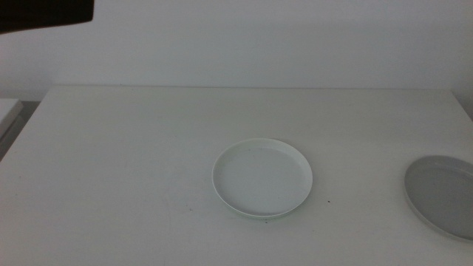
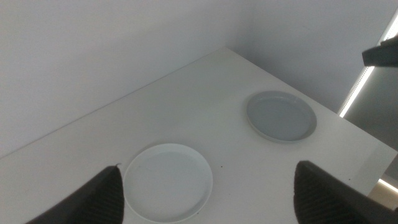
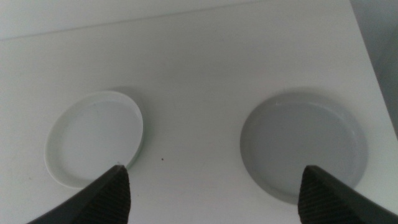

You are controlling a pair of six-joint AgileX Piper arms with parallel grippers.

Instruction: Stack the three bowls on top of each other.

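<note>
Two shallow dishes sit on the white counter (image 1: 133,148), and a dark part of an arm reaches into the overhead view at its top-left corner. The nearer-to-centre one is the pale mint bowl (image 1: 262,178), a low-rimmed round dish lying flat and upright a little right of the middle of the counter; a faint green tint shows along its rim. A couple of tiny dark specks dot the counter just beside it, toward the front. Well apart from it, off to the right and partly cut by the picture's edge, lies the grey bowl (image 1: 442,196), also flat and empty, close to the counter's right side. Nothing is stacked: the two dishes do not touch. I can only make out these two bowls; a third does not show in any view.

The left hand (image 2: 208,193) hangs above the counter with its two dark jaws spread wide apart and nothing between them. From its wrist camera the mint bowl (image 2: 168,182) lies below the gap between the jaws, with the grey bowl (image 2: 281,116) farther off near the counter's corner.

The right hand (image 3: 214,193) likewise hovers above the counter, jaws wide apart and holding nothing. Its camera looks down on both dishes: the mint bowl (image 3: 94,138) beside one jaw, the grey bowl (image 3: 303,146) beside the other, bare counter between them.

A plain pale wall (image 1: 259,41) runs behind the counter's far edge.
</note>
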